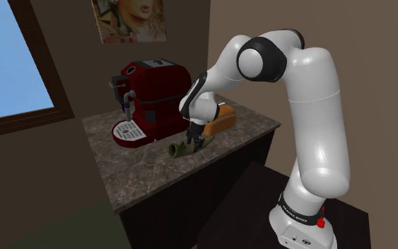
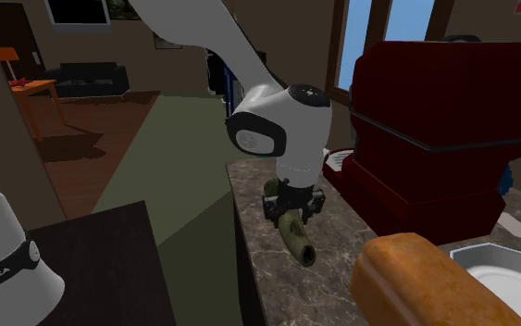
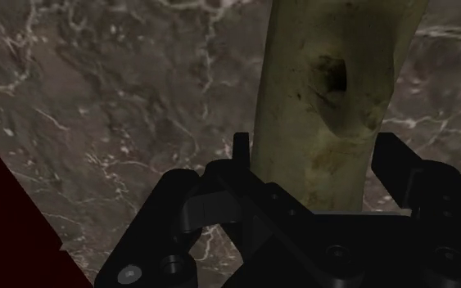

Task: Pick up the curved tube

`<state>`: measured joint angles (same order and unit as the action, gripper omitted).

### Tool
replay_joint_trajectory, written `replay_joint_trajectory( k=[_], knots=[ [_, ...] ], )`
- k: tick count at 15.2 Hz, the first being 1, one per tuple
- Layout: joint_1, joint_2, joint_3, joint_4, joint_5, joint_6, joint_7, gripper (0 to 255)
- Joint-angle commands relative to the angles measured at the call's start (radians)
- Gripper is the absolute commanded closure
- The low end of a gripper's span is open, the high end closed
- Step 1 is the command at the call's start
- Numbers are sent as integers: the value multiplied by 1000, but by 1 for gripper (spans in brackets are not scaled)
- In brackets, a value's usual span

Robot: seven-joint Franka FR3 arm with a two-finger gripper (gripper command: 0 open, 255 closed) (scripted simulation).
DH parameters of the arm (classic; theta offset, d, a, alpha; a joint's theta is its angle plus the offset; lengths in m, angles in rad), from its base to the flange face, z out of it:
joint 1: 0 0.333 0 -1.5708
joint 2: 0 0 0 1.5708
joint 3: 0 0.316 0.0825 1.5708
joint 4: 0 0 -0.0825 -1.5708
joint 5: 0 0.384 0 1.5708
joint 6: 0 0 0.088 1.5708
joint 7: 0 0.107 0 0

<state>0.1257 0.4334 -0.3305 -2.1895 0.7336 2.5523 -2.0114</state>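
I'm gripping the tube [image 3: 335, 49] on the marbled counter [image 1: 141, 180].
My gripper [image 3: 314, 159] is clasping its sides; a window [image 1: 10, 60] is showing blue.

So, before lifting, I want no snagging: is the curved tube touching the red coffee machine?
Apart. The second exterior view shows a strip of bare counter between the curved tube and the red coffee machine.
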Motion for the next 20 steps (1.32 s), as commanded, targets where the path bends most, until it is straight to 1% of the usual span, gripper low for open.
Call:
replay_joint_trajectory(
  k=[1,3,18,20],
  knots=[
    [0,1,0,0,0,1,0,255],
    [0,1,0,1,0,1,0,255],
    [59,-174,-86,-19,-176,-118,153,255],
    [59,-175,-86,-19,-178,-120,154,255]
  ],
)
